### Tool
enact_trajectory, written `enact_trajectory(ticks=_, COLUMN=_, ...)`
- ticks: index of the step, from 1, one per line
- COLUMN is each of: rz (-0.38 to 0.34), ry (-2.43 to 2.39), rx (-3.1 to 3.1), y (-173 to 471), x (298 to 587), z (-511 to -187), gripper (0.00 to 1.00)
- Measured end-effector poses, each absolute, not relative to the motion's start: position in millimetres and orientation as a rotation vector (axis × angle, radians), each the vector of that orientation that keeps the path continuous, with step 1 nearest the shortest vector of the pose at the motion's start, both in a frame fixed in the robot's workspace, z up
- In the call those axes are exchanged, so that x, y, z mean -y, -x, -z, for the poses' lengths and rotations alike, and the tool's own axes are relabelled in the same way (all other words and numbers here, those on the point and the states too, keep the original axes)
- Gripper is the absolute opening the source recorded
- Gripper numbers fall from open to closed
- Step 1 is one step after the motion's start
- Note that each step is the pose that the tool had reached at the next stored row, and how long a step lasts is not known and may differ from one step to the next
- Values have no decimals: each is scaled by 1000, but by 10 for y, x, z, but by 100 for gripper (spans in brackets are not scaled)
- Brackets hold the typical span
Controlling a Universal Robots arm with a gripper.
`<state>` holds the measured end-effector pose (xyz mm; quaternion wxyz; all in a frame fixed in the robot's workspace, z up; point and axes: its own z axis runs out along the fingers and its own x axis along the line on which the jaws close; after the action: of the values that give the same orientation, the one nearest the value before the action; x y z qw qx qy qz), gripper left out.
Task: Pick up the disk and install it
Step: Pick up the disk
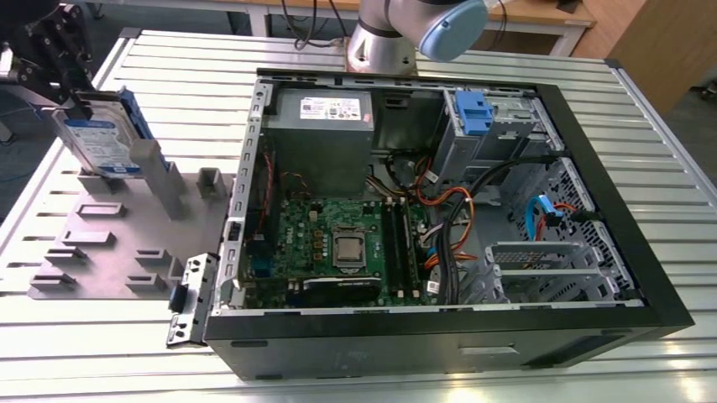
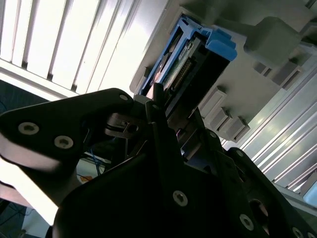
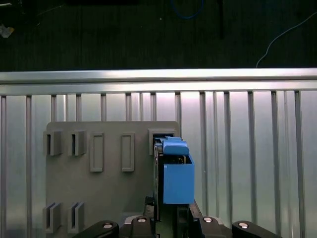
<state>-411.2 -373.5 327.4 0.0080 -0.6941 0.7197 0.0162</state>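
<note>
So the gripper (image 1: 76,105) is up in the upper left of the exterior view, and its black fingers are pinched in narrow on the top edge of the disk (image 1: 99,138). The disk stands upright on its edge with the white-and-blue label facing the camera and the blue rails running down its sides. Its lower edge sits right at the grey fixture plate (image 1: 112,243), just by one of the little upright posts. Honestly I can't tell if it's still seated in the slot or hanging just clear of it.

In the second wrist view the fingers (image 2: 157,99) sit against the end of the disk (image 2: 181,64), one on each side, with the blue rail poking out past them. The first wrist view looks straight down along the disk (image 3: 177,181) onto the fixture plate (image 3: 109,198) and its row of rectangular slots.

The plate lies flat on the slatted aluminium table (image 1: 168,50), in the left part of the exterior view. The open computer case (image 1: 627,252) takes up the middle and right. Inside it the grey power supply (image 1: 319,134) sits at the upper left, the green motherboard (image 1: 336,243) below it, and another blue drive carrier (image 1: 473,113) at the upper right. The arm (image 1: 392,38) rises at the top centre, behind the case.
</note>
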Motion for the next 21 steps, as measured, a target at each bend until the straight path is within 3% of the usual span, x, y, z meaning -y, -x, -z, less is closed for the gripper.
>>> enact_trajectory(ticks=21, rz=-51, ry=2169, rx=-2249, y=4111, x=3735, z=-3373, gripper=35)
